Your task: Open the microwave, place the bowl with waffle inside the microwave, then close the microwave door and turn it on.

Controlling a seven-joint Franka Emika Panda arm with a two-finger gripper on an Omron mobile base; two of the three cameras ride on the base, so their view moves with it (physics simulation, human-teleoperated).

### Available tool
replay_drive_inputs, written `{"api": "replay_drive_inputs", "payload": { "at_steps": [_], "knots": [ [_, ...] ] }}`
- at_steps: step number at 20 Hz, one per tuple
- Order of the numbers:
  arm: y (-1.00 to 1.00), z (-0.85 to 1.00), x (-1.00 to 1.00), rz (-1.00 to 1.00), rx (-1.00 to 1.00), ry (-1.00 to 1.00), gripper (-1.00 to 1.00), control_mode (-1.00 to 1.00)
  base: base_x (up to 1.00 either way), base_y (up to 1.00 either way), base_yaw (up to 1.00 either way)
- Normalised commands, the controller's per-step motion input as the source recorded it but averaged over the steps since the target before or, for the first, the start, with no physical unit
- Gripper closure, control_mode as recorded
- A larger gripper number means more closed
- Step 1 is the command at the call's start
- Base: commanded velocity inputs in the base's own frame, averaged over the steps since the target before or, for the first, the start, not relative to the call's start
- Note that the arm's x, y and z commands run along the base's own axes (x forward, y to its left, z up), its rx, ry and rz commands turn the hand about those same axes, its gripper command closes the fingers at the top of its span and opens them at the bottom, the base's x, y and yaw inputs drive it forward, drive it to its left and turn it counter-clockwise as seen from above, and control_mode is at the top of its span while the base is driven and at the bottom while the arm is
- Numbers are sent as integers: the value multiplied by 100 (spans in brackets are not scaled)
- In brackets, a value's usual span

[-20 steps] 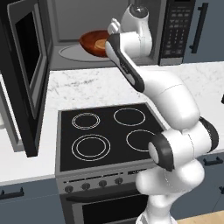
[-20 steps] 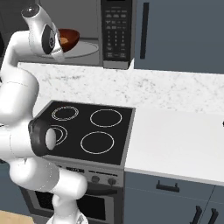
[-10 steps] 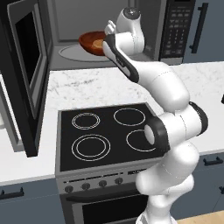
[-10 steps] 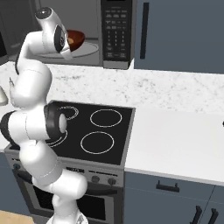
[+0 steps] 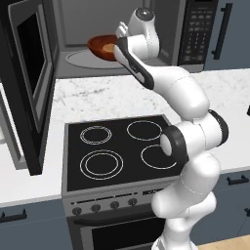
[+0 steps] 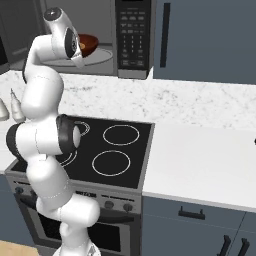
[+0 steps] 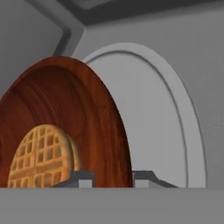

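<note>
The microwave (image 5: 146, 14) stands open, and its door (image 5: 27, 83) is swung out to the left. Inside the grey cavity, the reddish-brown bowl (image 5: 100, 46) (image 6: 87, 44) hangs just over the round glass turntable (image 5: 80, 59) (image 7: 157, 118). The golden waffle (image 7: 41, 157) (image 5: 108, 48) lies in the bowl (image 7: 65, 109). My gripper (image 7: 113, 177) is shut on the bowl's rim, one fingertip on each side of it. I cannot tell whether the bowl touches the turntable.
The black keypad strip (image 5: 199, 29) (image 6: 134, 30) is to the right of the cavity. A black four-ring stove (image 5: 117, 151) lies below on the marbled counter (image 6: 200, 105). White bottles (image 6: 15, 105) stand at the counter's left. The open door juts out over the counter's left part.
The bowl has gone a little deeper into the cavity with the gripper still on it. The arm's elbow has swung in and risen behind the hand.
</note>
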Motion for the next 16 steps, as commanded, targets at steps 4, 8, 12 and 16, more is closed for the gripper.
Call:
{"api": "replay_drive_inputs", "payload": {
  "at_steps": [4,8,12,16],
  "knots": [
    [0,-18,15,0,4,-11,-100,-100,0,0,0],
    [0,-3,3,0,16,-26,-100,-100,0,0,0],
    [0,0,0,0,20,-34,-100,-100,0,0,0],
    [-16,7,-58,0,4,-21,-100,-100,0,0,0]
  ]
}}
